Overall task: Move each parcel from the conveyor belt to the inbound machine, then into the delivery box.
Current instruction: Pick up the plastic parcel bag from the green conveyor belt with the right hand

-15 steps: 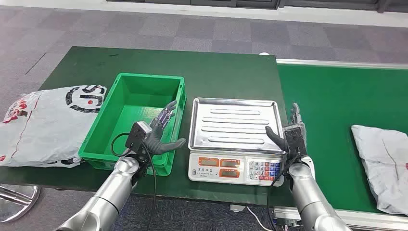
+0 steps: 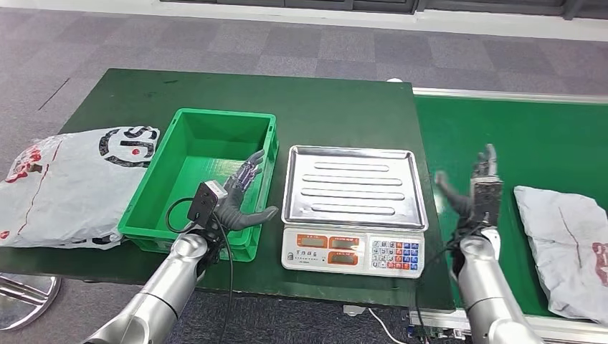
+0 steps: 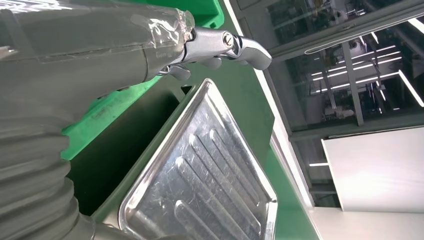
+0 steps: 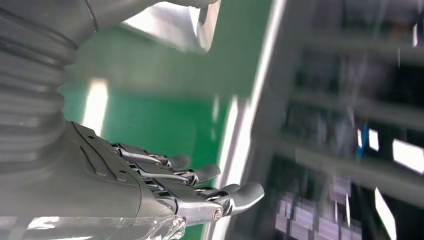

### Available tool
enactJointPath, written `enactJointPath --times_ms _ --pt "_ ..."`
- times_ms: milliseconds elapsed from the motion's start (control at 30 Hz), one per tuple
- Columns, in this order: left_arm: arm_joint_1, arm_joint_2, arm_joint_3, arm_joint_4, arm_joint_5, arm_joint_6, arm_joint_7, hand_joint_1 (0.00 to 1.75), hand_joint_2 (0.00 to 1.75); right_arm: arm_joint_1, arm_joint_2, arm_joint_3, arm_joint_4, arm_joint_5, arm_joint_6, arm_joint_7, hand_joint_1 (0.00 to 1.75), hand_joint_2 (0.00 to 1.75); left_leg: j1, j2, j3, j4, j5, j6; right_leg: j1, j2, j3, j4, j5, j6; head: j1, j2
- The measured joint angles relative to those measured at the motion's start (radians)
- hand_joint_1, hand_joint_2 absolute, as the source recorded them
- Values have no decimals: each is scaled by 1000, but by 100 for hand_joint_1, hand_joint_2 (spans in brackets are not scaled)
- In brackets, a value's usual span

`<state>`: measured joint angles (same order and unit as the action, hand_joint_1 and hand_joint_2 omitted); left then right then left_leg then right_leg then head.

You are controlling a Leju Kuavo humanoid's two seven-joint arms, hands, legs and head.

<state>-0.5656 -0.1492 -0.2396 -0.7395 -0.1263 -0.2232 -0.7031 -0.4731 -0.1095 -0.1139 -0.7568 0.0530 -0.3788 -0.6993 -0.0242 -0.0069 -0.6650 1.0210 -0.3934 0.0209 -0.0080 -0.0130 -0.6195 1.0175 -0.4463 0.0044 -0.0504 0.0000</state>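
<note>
Right hand (image 2: 479,188) empty, fingers spread wide, over belt (image 2: 502,136) betw. scale (image 2: 351,208) & parcel (image 2: 566,244), prob. set for a grab. Parcel flat at belt's right edge. Left hand (image 2: 240,197) open, empty, at bin (image 2: 201,179) rim, likely waiting for handoff.

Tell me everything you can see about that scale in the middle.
The scale is a white electronic one topped by a shiny ribbed metal tray, empty. Its front has orange displays and a coloured keypad. It sits level on the dark green table, between the green bin and the belt; nothing touches it.
</note>
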Motion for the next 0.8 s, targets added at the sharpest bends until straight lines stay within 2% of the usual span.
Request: enactJointPath --times_ms 133,300,367,467,533,733,800 --pt "0 0 0 1 0 -2 0 0 175 1 -53 -55 -33 40 -57 1 0 175 -1 1 0 0 -1 1 -1 1 -1 0 0 1 0 0" --pt "-1 0 0 4 0 -2 0 0 175 3 -87 -78 -50 113 -133 2 0 175 -1 2 0 0 0 1 0 1 -1 0 0 1 0 0" --pt "-2 0 0 6 0 -2 0 0 175 2 -97 -79 -52 203 -211 24 0 175 -1 2 0 0 0 1 0 1 0 0 0 1 0 0" --pt "-3 -1 0 8 -2 -2 0 0 175 -7 -117 -79 -51 388 -301 107 0 175 -1 2 0 0 0 1 0 1 0 0 0 1 0 0" --pt "-4 -1 0 10 -5 -2 0 0 175 -14 -127 -79 -50 447 -314 140 0 175 -1 2 0 0 0 1 0 1 0 0 0 1 0 0" --pt "-6 -1 0 12 -8 -2 0 0 175 -23 -142 -79 -49 467 -319 153 0 175 -1 2 0 0 0 1 0 1 0 0 0 1 0 0" --pt "-6 -1 0 12 -9 -1 0 0 175 -27 -145 -79 -47 510 -319 184 0 175 -1 2 0 0 0 1 0 1 0 0 0 1 0 0"
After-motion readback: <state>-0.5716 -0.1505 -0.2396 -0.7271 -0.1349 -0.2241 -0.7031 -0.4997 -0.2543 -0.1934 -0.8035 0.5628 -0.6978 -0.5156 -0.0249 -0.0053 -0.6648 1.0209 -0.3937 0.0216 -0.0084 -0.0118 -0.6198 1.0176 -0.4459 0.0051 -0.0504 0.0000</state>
